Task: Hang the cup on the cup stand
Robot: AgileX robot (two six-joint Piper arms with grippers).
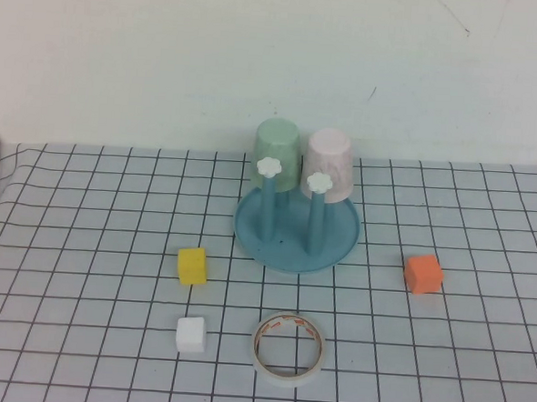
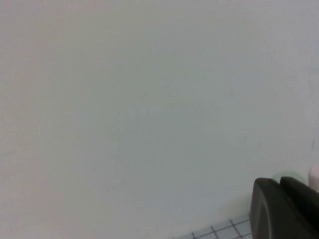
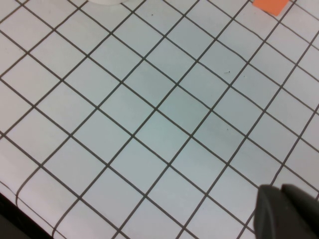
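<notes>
At the centre of the high view, the pink cup (image 1: 330, 166) hangs upside down on the blue cup stand (image 1: 296, 235), beside a green cup (image 1: 278, 154). Left gripper (image 2: 283, 209) and right gripper (image 3: 289, 214), each at its wrist view's lower right, are pressed together, empty.

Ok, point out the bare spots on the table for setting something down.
Bare grid lies left of the yellow block, right of the orange block, and between the tape roll and that orange block. Crowded: the cup stand holding the pink cup and green cup. Left gripper and right gripper are shut, off the table view.
</notes>
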